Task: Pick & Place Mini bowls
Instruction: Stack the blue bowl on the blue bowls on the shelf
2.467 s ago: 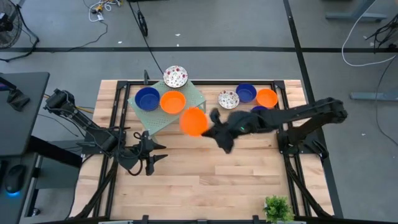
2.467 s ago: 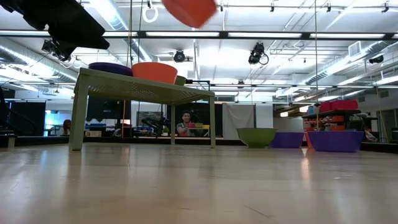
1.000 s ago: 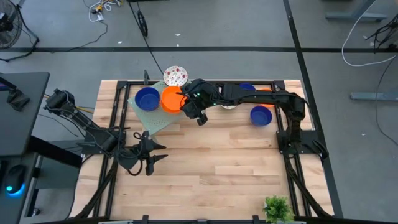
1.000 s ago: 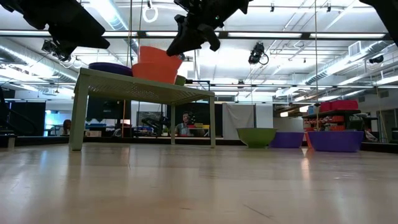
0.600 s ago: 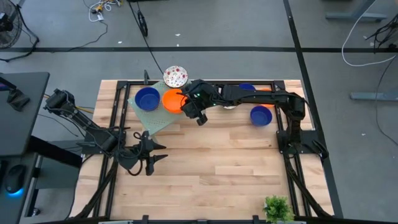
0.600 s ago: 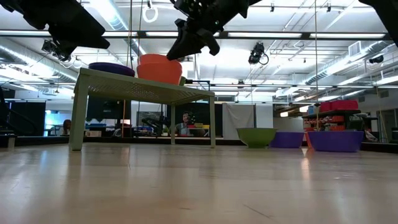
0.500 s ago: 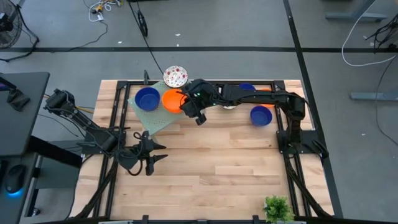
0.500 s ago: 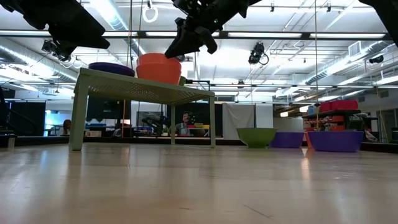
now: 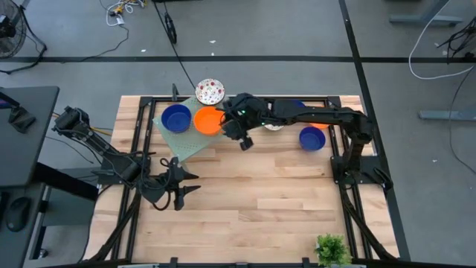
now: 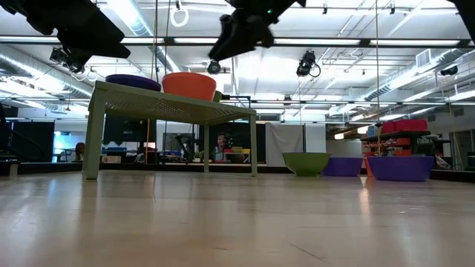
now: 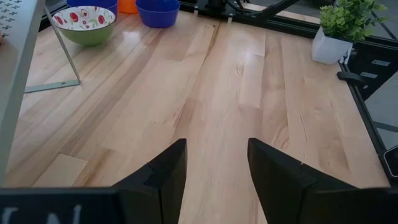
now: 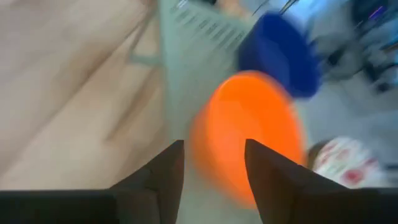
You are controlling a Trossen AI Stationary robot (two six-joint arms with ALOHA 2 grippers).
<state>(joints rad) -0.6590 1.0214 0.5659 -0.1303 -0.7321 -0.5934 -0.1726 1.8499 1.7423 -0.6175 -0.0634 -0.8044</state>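
On the pale green rack (image 9: 192, 138) stand a blue mini bowl (image 9: 176, 117) and an orange mini bowl (image 9: 207, 120), each on its base. A speckled one (image 9: 210, 91) sits on the rack's back corner. My right gripper (image 9: 230, 125) hovers open just right of and above the orange bowl (image 12: 249, 134), touching nothing. In the low view it (image 10: 241, 33) is clear above the bowl (image 10: 189, 85). Further mini bowls (image 9: 312, 138) stand on the table at the far right. My left gripper (image 9: 178, 186) waits open over the table's near left.
The right arm stretches across the far side over a speckled bowl (image 9: 274, 123). A potted plant (image 9: 332, 249) stands at the near right corner. Black frame rails (image 9: 349, 179) run along the table's sides. Bare wood (image 9: 260, 193) lies in the middle and near part.
My right gripper has set its orange bowl down into the orange one on the rack, opened and let go. It has then risen and drawn back a little toward the table's right edge. The bowl was tilted and now sits level.
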